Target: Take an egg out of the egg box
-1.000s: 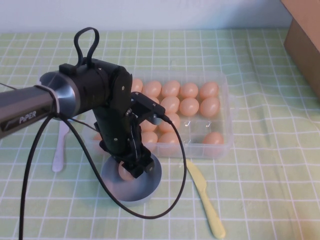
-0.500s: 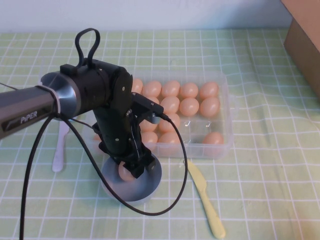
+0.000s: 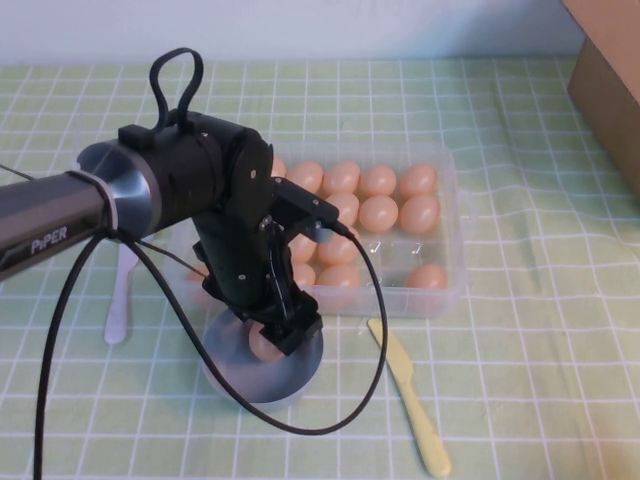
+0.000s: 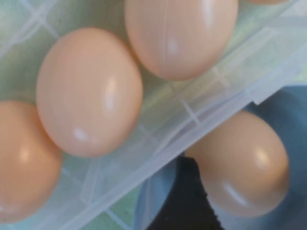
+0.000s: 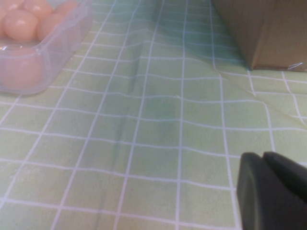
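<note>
Peach-orange, the egg [image 3: 264, 345] sits low in the blue-grey bowl [image 3: 300, 370], outside the egg box [image 3: 445, 290]. Since a second ago, the left gripper [image 3: 283, 333] has slid a bit to the right while opening around the egg. It is letting go. The right gripper [image 5: 271, 189] waits far away, fingers together.

Clear glossy plastic egg box [image 3: 447, 290]; smooth, faintly shiny egg [image 4: 242, 163]; seemingly matt cloth [image 5: 158, 120].

One each of egg box [image 3: 455, 290], bowl [image 3: 240, 375], spoon [image 3: 118, 300], knife [image 3: 410, 395], cardboard box [image 3: 605, 90], left claw [image 3: 275, 340], right claw [image 5: 268, 187]; some fourteen eggs [image 3: 378, 213] showing.
</note>
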